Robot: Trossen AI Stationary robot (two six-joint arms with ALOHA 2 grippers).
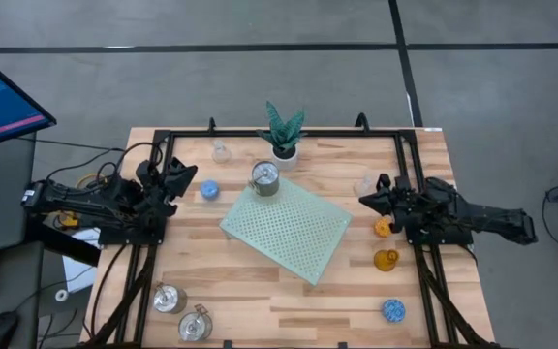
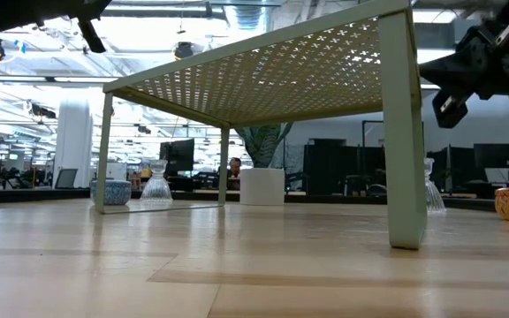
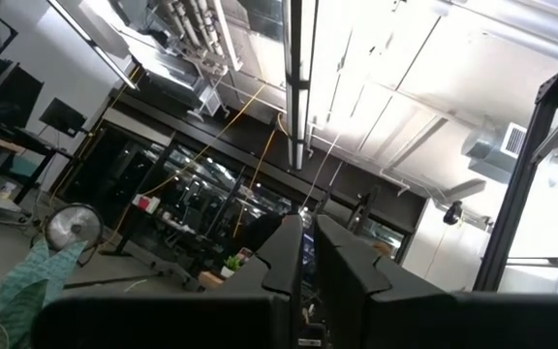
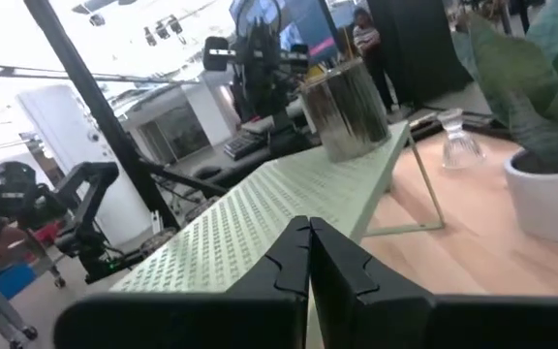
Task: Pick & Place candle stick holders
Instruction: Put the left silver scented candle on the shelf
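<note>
A shiny silver candle stick holder [image 1: 264, 177] stands upright on the far left corner of the pale green perforated mat [image 1: 287, 228]; the right wrist view shows that holder [image 4: 349, 107] too. Other holders stand on the wood: clear glass [image 1: 221, 150], blue [image 1: 209, 190], clear glass [image 1: 366, 184], orange [image 1: 384, 228], amber [image 1: 387, 260], blue [image 1: 393, 310], two silver [image 1: 169, 299] [image 1: 196, 325]. My left gripper [image 1: 187, 177] [image 3: 308, 242] is slightly open at the table's left side and tips upward. My right gripper [image 1: 364, 200] [image 4: 309, 237] is shut at the right side, level, facing the mat. Neither holds anything.
A green-leaved plant in a white pot [image 1: 284, 136] stands at the far middle, just behind the mat. The mat stands raised on thin legs [image 2: 405, 132]. A black frame [image 1: 289, 133] runs along the table's edges. Bare wood lies near the front middle [image 1: 289, 310].
</note>
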